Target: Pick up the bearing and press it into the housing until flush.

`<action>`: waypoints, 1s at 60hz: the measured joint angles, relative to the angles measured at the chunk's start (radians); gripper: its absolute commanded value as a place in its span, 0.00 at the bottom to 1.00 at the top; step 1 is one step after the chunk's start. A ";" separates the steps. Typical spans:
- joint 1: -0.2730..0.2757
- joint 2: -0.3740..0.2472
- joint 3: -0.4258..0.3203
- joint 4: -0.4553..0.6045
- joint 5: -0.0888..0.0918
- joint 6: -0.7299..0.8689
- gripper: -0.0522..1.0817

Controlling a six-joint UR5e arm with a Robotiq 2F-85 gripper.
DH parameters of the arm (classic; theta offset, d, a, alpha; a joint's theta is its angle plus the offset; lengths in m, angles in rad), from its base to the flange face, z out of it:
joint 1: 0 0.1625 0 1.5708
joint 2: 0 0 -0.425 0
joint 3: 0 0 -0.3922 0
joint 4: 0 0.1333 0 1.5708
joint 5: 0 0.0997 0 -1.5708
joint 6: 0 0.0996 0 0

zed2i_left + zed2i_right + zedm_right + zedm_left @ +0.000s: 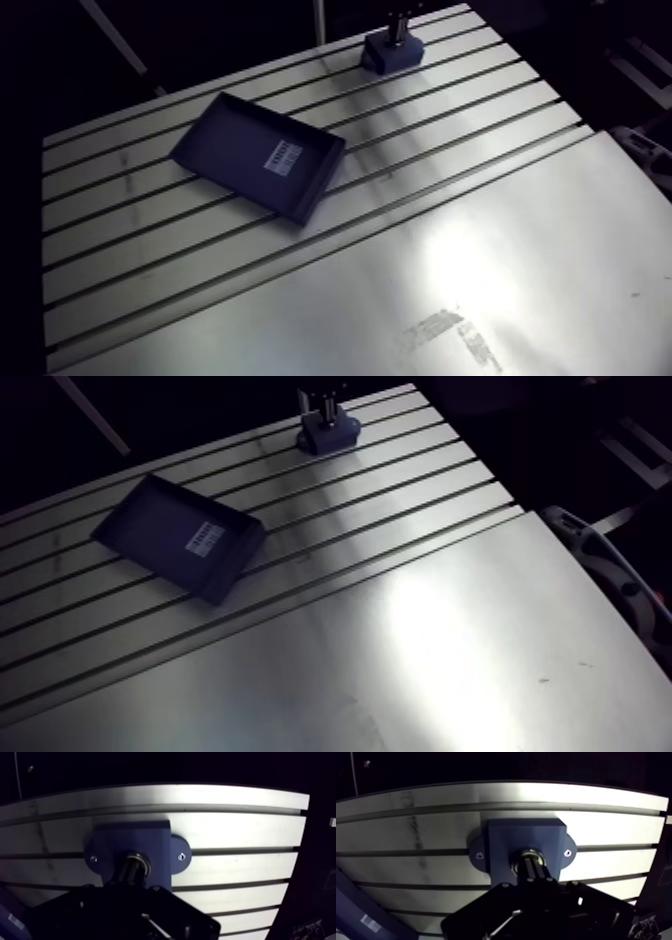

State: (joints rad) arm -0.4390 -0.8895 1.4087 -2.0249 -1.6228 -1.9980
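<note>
My gripper (532,864) stands over the housing (511,837). The fingers (525,872) are narrow and their tips are closed on the bearing (527,855). The bearing is a metal ring and it sits at the middle of the housing's top face. I cannot tell if it is already level with that face.

The housing is a dark blue block with a rounded ear on each side, and each ear has one screw (567,852). It stands on the table (606,827) close to the far edge. Behind that edge it is mostly dark, with a few pale bars. On both sides of the block the table is bare, with long slots (616,847) that run past it.

In the arm view a dark blue tray (250,150) lies well apart from the housing, nearer to the camera. It is turned at an angle across the slots and it has a small white label (283,158) inside. Its walls are low. Between the tray and the housing there is only slotted metal.

The near part of the table is a smooth metal sheet (500,260). It shines strongly and has some faint marks near its front.
</note>
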 measured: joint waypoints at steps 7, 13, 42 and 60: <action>0.000 0.000 0.002 -0.003 0.000 0.000 1.00; 0.000 0.001 0.004 -0.005 -0.001 0.000 1.00; 0.000 0.003 0.007 -0.011 -0.001 -0.001 1.00; 0.000 0.004 0.006 -0.013 -0.001 -0.002 1.00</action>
State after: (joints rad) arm -0.4388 -0.8857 1.4147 -2.0380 -1.6239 -1.9996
